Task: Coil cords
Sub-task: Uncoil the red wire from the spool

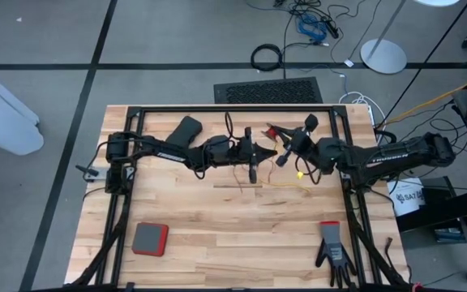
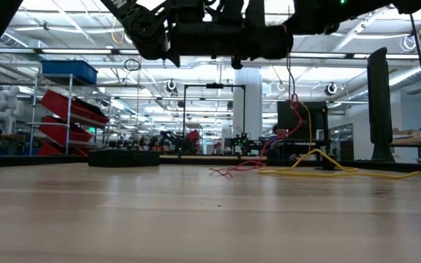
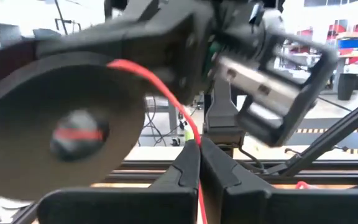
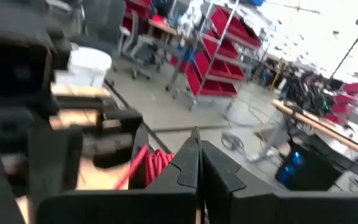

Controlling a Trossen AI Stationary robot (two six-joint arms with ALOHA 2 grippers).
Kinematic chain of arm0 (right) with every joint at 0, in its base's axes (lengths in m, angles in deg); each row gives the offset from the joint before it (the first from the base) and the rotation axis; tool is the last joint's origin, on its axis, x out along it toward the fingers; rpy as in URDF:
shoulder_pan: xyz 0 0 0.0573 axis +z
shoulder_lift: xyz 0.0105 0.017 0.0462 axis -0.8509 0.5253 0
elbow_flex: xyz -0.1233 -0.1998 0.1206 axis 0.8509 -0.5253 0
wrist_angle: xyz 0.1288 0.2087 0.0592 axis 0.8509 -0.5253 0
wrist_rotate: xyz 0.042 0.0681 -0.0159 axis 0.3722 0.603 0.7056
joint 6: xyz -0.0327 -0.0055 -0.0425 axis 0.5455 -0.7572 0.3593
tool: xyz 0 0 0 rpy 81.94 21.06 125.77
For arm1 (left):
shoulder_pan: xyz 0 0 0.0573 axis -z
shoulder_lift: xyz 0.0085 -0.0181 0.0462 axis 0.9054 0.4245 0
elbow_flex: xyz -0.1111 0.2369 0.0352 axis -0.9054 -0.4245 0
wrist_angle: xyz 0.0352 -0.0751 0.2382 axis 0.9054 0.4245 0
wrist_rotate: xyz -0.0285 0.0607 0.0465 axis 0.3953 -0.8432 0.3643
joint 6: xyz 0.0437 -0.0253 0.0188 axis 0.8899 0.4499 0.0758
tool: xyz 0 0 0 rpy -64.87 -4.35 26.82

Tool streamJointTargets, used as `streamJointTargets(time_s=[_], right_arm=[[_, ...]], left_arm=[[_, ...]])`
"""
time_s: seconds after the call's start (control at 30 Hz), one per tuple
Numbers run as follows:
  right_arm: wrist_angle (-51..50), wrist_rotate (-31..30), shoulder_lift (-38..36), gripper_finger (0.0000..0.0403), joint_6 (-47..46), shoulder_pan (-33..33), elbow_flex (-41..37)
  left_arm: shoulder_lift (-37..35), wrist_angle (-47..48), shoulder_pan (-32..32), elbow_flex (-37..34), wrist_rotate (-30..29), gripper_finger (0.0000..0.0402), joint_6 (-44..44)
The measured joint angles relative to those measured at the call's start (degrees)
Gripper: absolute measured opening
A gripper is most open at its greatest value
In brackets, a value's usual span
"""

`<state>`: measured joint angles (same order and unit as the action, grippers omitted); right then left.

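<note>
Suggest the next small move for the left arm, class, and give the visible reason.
Probably wrap the red cord around the reel. The left gripper is shut on that cord beside the reel, and loose red cord lies on the table.

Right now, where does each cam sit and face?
High: overhead, straight down; both arms meet above the table.
Low: table height, facing the room; arms overhead.
Left wrist: on the left arm; left gripper jaws pinch the red cord.
Right wrist: on the right arm; right gripper jaws shut.
Shared: high and low show the yellow cord.
</note>
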<state>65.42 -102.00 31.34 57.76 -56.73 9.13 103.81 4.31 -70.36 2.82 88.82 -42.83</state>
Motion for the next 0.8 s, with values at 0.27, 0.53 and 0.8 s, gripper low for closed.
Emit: streamJointTargets(time_s=[0.27, 0.53, 0.8], right_arm=[[-7.7, -2.9, -0.1, 0.0, -3.0, 0.5, 0.0], [-8.6, -4.1, -3.6, 0.0, -2.2, 1.2, 0.0], [-7.6, 0.6, -7.2, 0.0, -2.8, 1.9, 0.0]], left_arm=[[-3.3, 7.1, 0.0, -0.1, 0.8, 0.0001, 2.9], [-11.0, 24.5, -0.1, -0.5, -6.6, 0.0, 10.9], [-10.8, 31.5, -1.6, -0.5, -9.3, 0.0, 11.6]])
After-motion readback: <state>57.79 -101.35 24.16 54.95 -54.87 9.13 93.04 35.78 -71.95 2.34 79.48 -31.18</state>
